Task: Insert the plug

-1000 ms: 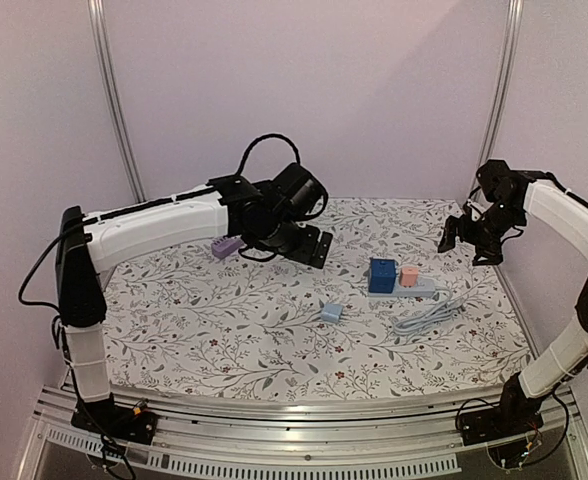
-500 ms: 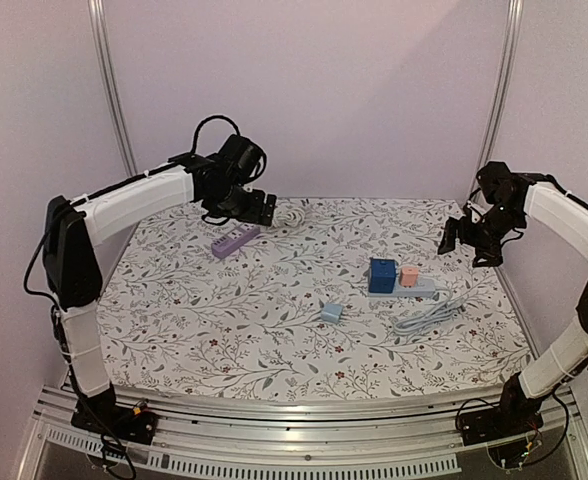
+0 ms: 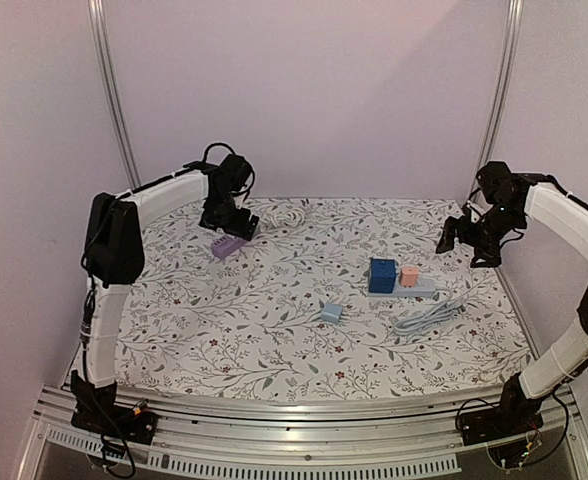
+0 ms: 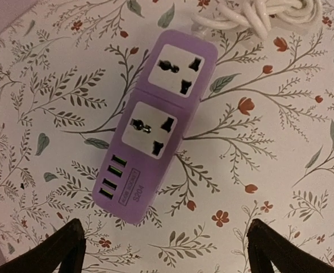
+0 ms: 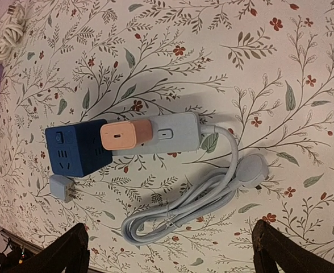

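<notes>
The flowered table (image 3: 224, 340) carries everything. The left fingers (image 4: 59, 253) hang wide apart and empty over a purple power strip (image 4: 155, 125) at the far left, its white cord (image 4: 258, 11) bundled behind it. The right fingers (image 5: 65, 253), also spread wide and holding nothing, hover above a grey power strip (image 5: 175, 133) with a looped cable (image 5: 184, 207). A blue cube adapter (image 5: 79, 148) and a pink charger (image 5: 124, 135) sit in that strip. The small pale-blue plug (image 5: 61, 187) lies loose on the table near the cube.
</notes>
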